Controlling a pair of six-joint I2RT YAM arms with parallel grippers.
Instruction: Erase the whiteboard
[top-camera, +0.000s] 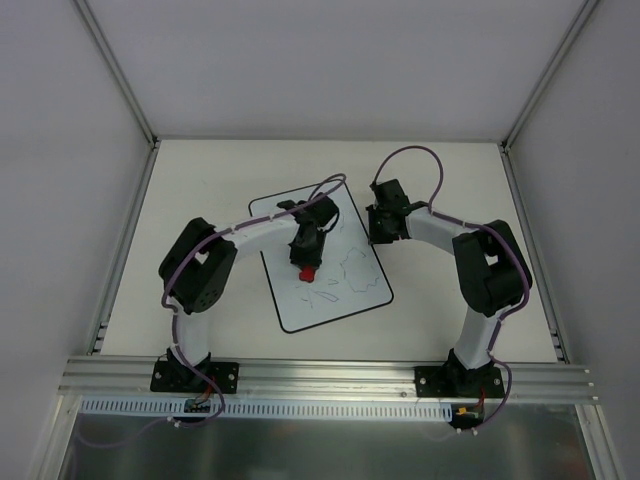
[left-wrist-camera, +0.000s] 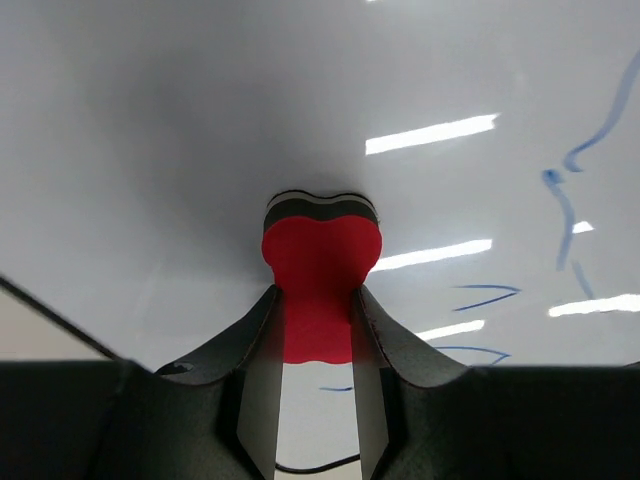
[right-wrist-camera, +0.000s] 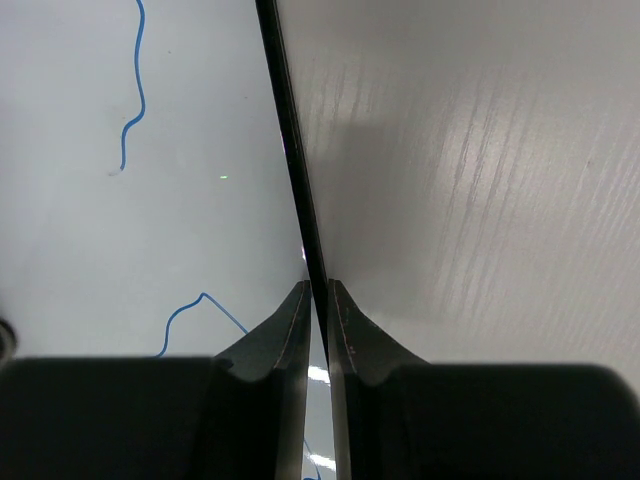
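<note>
The left fingers (left-wrist-camera: 258, 372) pinch a red bone-shaped eraser (left-wrist-camera: 322, 262) on the glossy whiteboard (left-wrist-camera: 180, 120), the right fingers (right-wrist-camera: 354, 345) pinch its black edge (right-wrist-camera: 289, 150).

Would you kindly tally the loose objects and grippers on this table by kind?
Flat white rectangular whiteboard with blue doodles: 1
Small red bone-shaped eraser: 1
Black two-finger grippers: 2 (left gripper, right gripper)
Total: 4

Bright even light, glare streaks on whiteboard (left-wrist-camera: 320, 120)
</note>
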